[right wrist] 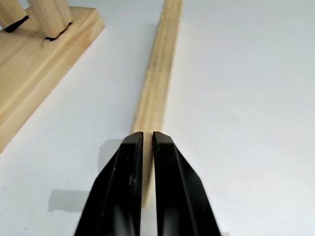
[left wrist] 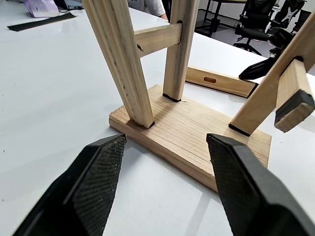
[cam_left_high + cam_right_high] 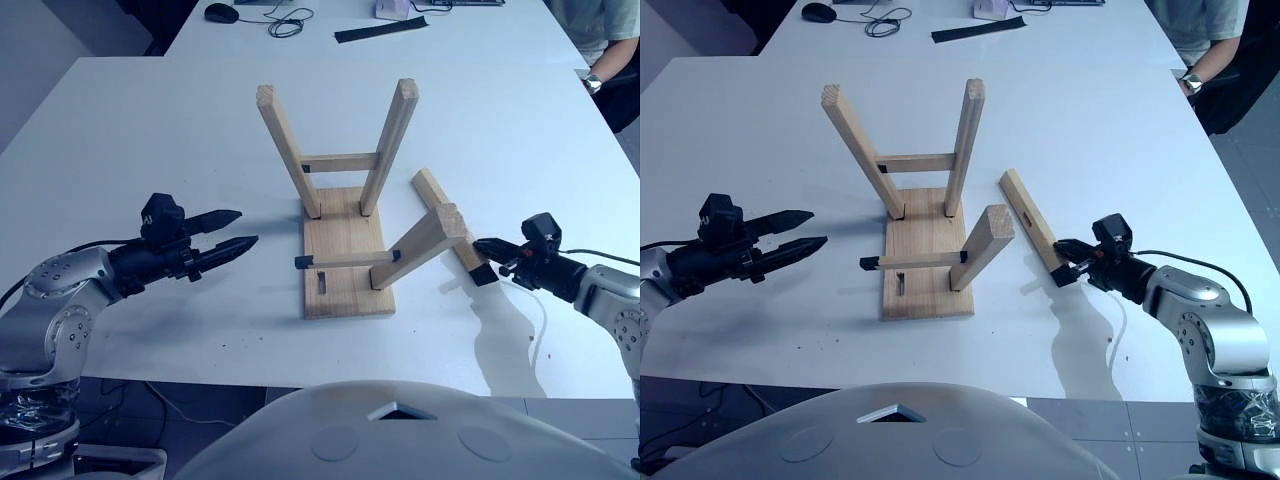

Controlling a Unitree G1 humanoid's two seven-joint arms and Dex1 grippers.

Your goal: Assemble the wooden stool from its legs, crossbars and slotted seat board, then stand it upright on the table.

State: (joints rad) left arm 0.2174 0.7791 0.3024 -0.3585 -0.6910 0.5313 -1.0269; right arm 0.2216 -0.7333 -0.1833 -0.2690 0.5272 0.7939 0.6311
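Seat board (image 3: 350, 295) flat on the counter (image 3: 150, 130). Far-left leg (image 3: 288, 150) and far-right leg (image 3: 390, 145) upright in its far slots, joined by a crossbar (image 3: 340, 162). Third leg (image 3: 420, 245) tilted in the near right slot, with a second crossbar (image 3: 345, 260) jutting leftward over the board. Fourth leg (image 3: 1030, 220) loose on the counter just right of the board. Left hand (image 3: 246, 227) spread wide, hovering left of the board, holding nothing. Right hand (image 3: 1060, 245) pinched almost closed at the fourth leg's near end; contact impossible to judge.
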